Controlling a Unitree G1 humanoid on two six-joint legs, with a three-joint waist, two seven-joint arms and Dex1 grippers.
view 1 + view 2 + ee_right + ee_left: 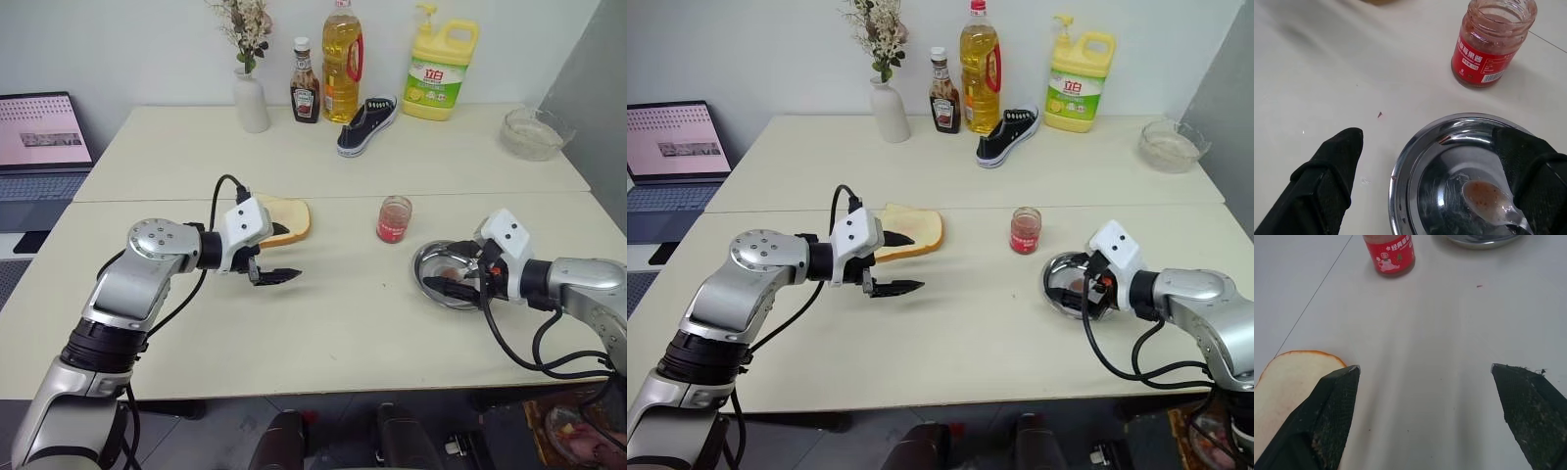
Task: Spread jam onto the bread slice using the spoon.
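I see my left gripper [279, 276] hanging well above the table [323, 323], its two black fingers spread wide with nothing between them. The bread slice [285, 220] lies flat on the table right behind this gripper; in the left wrist view one finger [1334, 411] covers the near edge of the slice, but does not touch it.

My right gripper [1425, 181] is also fully open and holds nothing. It is over the steel bowl [436, 266], one finger above the inside of the bowl and the other outside its rim, over the table. The spoon [1488, 198] lies inside the bowl, its head smeared with red jam.

The jam jar [394, 218] stands upright without a lid, between the bread and the bowl, near the bowl but not touching it.
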